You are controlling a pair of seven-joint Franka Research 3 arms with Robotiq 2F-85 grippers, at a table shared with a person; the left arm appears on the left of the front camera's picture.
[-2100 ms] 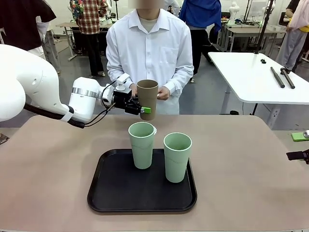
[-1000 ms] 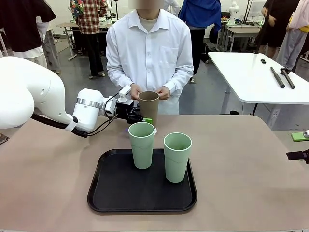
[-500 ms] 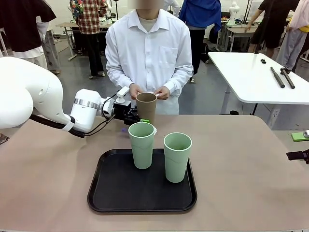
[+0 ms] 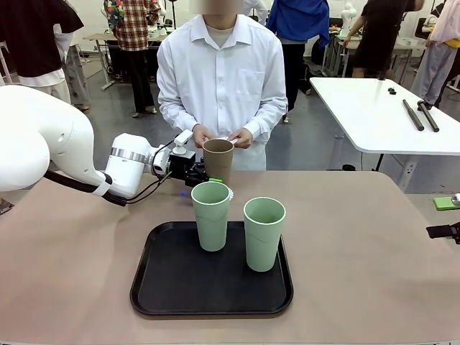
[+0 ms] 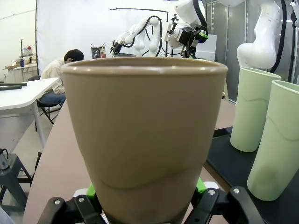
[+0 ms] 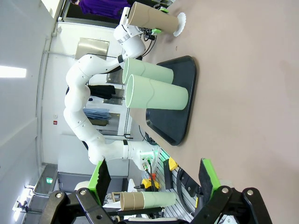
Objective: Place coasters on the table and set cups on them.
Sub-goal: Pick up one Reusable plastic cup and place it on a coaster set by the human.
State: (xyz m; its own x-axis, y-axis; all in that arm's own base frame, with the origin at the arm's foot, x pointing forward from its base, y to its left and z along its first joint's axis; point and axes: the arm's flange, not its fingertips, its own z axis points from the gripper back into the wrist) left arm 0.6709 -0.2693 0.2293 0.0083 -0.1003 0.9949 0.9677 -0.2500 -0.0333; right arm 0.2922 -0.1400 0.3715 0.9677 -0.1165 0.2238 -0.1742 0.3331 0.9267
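Quick count: three cups at the table. Two mint cups (image 4: 211,214) (image 4: 264,231) were seen upright on one black tray (image 4: 165,287). One tan cup (image 4: 218,158) was clamped in left gripper (image 4: 210,177) jaws, base at one lacy coaster (image 6: 180,23), far side of table (image 4: 359,251). Jaws of right gripper (image 6: 153,179) were spread apart, nothing held.

1. This is a robot laboratory in a wide open hall, not a home.
2. A big white robot arm (image 4: 43,144) with cables reaches over a tan table (image 4: 359,237), and a person (image 4: 221,86) stands at its far side.
3. Behind are more work tables, such as a white table (image 4: 374,122) with black rods (image 4: 420,115), and other people (image 4: 133,29) stand on the grey floor (image 4: 309,144).
4. The left wrist view shows a big white backdrop (image 5: 70,28) and a seated person (image 5: 63,65) at a white desk (image 5: 23,95).
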